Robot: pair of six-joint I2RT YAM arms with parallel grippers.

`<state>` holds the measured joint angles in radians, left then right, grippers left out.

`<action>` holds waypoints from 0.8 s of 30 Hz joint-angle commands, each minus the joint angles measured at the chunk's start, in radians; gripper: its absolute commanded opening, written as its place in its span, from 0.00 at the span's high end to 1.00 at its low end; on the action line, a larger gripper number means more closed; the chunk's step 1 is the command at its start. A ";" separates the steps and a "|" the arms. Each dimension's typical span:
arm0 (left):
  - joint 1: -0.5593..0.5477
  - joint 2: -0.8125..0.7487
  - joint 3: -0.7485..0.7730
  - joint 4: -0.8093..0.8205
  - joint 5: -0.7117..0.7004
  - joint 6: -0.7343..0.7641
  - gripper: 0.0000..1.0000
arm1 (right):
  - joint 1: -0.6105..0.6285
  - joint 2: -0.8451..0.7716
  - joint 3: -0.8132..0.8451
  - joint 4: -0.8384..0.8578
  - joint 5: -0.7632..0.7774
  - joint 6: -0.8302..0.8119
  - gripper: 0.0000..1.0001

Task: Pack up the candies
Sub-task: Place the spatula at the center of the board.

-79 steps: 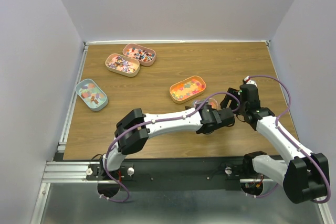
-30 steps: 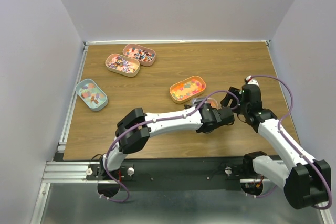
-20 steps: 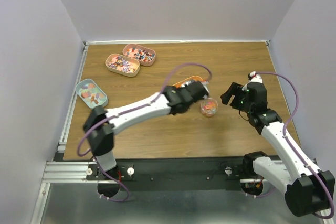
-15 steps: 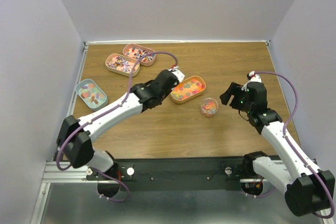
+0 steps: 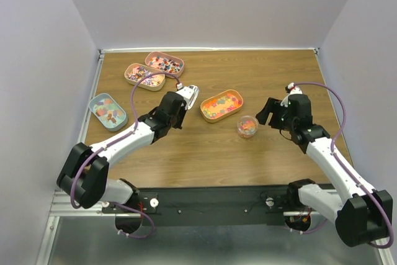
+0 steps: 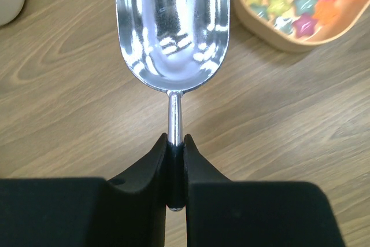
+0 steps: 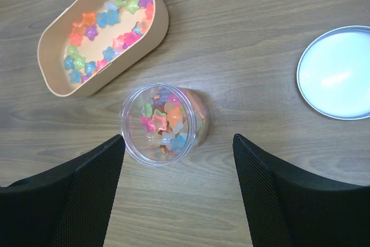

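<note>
The candies are small coloured stars. Many lie in an orange oval tin (image 5: 221, 105) (image 7: 151, 37) and some in a clear round jar (image 5: 247, 126) (image 7: 165, 124) standing just right of it. My left gripper (image 5: 180, 101) (image 6: 175, 144) is shut on the thin handle of a silver scoop (image 5: 191, 94) (image 6: 172, 27). The scoop's bowl is empty and hovers left of the orange tin (image 6: 272, 32). My right gripper (image 5: 265, 112) (image 7: 178, 142) is open just right of the jar, with its fingers apart in the air above the table and touching nothing.
A pink tin (image 5: 164, 64) and a tan tin (image 5: 144, 76) with candies sit at the back left, and a light blue tin (image 5: 107, 112) lies near the left rail. A white round lid (image 7: 341, 73) lies on the wood beside the jar.
My left arm has swung from the jar to the left of the orange tin, carrying the scoop, so the jar now shows. The right arm has barely moved.
</note>
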<state>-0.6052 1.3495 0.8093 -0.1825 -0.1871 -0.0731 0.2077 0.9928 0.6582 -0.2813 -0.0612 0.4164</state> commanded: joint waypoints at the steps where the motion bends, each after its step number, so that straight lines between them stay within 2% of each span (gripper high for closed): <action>1: -0.002 0.033 -0.016 0.110 0.075 -0.074 1.00 | -0.005 0.023 0.037 -0.001 -0.049 -0.027 0.18; 6: -0.004 0.028 -0.076 0.129 0.084 -0.157 1.00 | -0.007 0.026 0.031 -0.001 -0.051 -0.036 0.18; 10: -0.010 -0.058 -0.125 0.132 0.095 -0.194 1.00 | -0.007 0.026 0.023 0.001 -0.049 -0.041 0.18; 13: -0.057 -0.137 -0.160 0.170 0.166 -0.159 1.00 | -0.007 0.026 0.018 0.001 -0.042 -0.041 0.18; 15: -0.126 -0.154 -0.159 0.184 0.230 -0.130 1.00 | -0.005 0.023 0.017 -0.001 -0.037 -0.041 0.19; 19: -0.252 -0.080 -0.113 0.184 0.222 -0.099 1.00 | -0.005 0.018 0.023 -0.001 -0.032 -0.041 0.18; 24: -0.294 0.046 -0.075 0.150 0.222 -0.099 1.00 | -0.007 0.006 0.021 -0.001 -0.028 -0.041 0.18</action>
<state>-0.8856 1.3140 0.7128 -0.0261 0.0113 -0.1871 0.2077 1.0142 0.6666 -0.2817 -0.0952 0.3904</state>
